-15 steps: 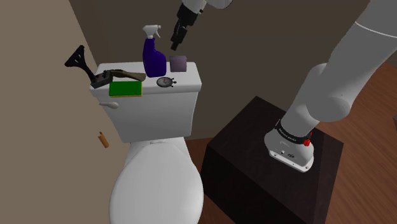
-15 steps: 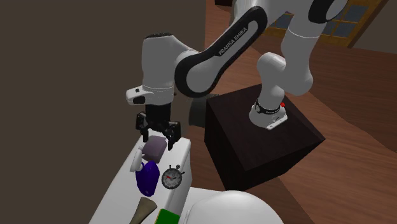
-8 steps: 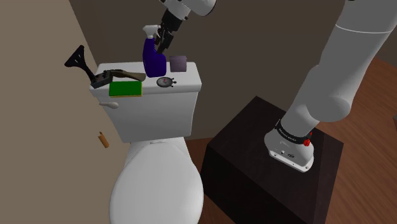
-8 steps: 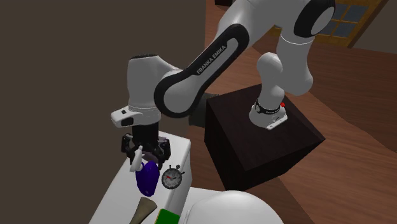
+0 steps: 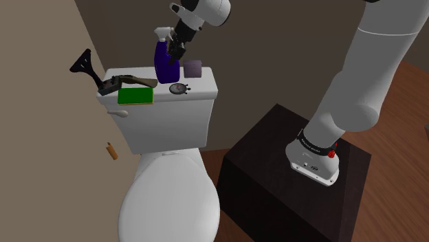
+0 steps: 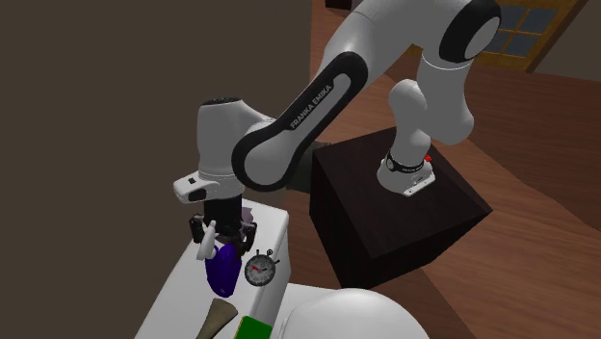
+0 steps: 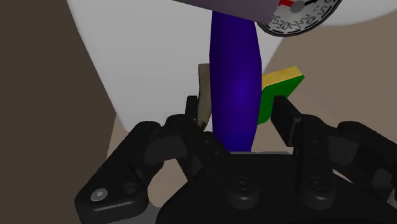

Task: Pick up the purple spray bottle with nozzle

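Since a second ago the claw [image 5: 173,49] has moved a short way above the toilet tank, across and down onto the purple spray bottle [image 5: 165,63], which has not shifted; the bottle stands upright on the tank's lid, at the lid's back edge about midway along it, its pale nozzle at the top; in the second exterior view the claw [image 6: 223,234] hangs straight down from the white arm over the bottle [image 6: 223,272], level with its neck; in the wrist view the claw [image 7: 235,111] is spread wide, one black finger on each side of the bottle's [image 7: 235,70] deep purple body, with a sliver of background showing between each finger and the bottle, so it straddles it without clasping; on the same tank lid a round stopwatch [image 5: 179,88] lies at the lid's front edge, a small lilac block [image 5: 192,67] sits at the back edge toward the end nearer the robot's stand [image 5: 289,185], a green sponge [image 5: 135,96] lies flat toward the opposite end, and a brown-handled brush [image 5: 127,81] lies behind the sponge; below the tank's front sits the closed white toilet seat [image 5: 168,199]; the dark box stand rests on a wooden floor beside the tank.
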{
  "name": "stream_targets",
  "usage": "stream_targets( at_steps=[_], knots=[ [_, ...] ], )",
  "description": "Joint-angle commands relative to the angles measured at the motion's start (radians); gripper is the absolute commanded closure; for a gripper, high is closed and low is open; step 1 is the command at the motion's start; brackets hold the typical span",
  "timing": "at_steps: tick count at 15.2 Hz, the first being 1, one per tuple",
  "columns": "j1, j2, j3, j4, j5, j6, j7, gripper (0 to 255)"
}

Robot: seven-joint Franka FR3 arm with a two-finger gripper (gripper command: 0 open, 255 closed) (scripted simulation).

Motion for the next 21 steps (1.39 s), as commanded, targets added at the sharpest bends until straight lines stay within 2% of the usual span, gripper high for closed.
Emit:
stream_targets(
  at_steps=[1,9,21],
  knots=[
    [0.000,0.001,0.000,0.000,0.001,0.001,-0.001,255],
    [0.000,0.002,0.000,-0.001,0.002,0.002,-0.003,255],
    [0.005,-0.068,-0.020,0.061,-0.089,-0.107,0.106,255]
  ],
)
